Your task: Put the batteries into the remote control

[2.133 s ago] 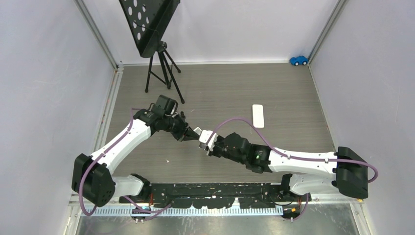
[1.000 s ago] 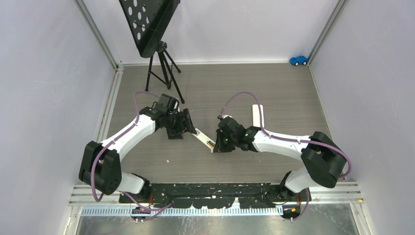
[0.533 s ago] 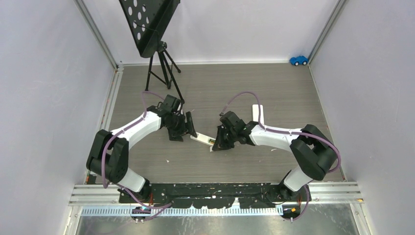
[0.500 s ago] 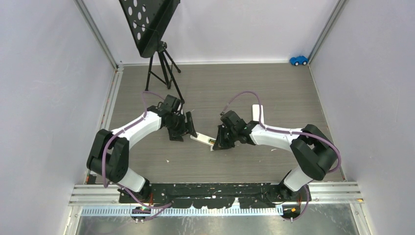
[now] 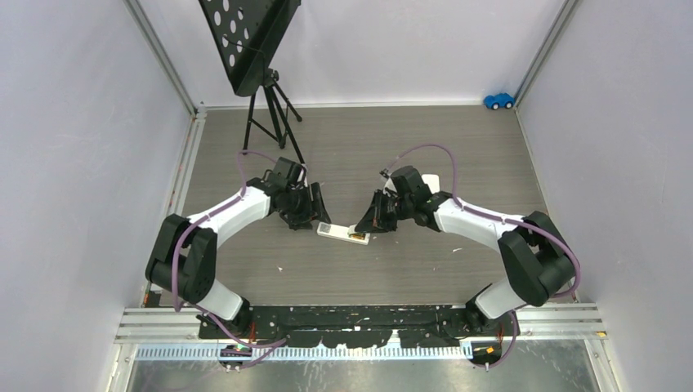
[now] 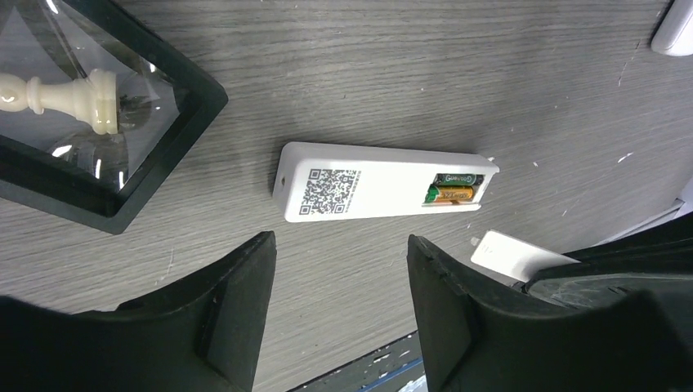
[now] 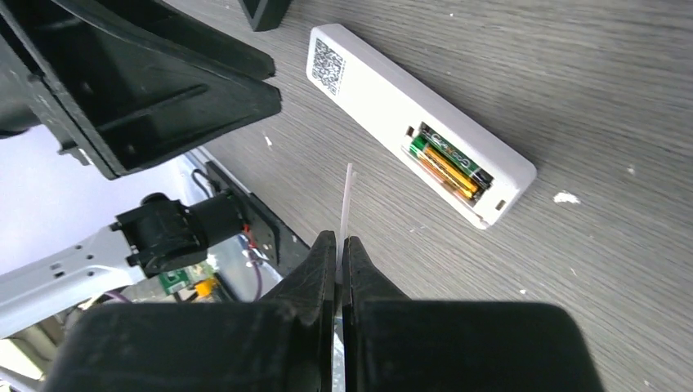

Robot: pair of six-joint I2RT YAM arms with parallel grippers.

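We see the remote (image 6: 380, 181) lying flat on the bench (image 5: 392, 139), back side up. Its compartment is uncovered, with the batteries (image 6: 453, 189) seated side by side at one end. The remote lies between the two pincers and touches neither: it is just beyond the fingertips of the left pincer (image 6: 339, 249) and near the right pincer (image 7: 337, 241). It sits mid-bench, well away from the side walls. A black tray (image 6: 167, 159) holding a chess piece (image 6: 69, 94) is just beside its code-labelled end, and bare bench runs along its near side. We find the left pincer gaping, with nothing between its fingers. The right pincer is clamped tight on a thin white plate (image 7: 347, 200), which sticks out edge-on past its tips.
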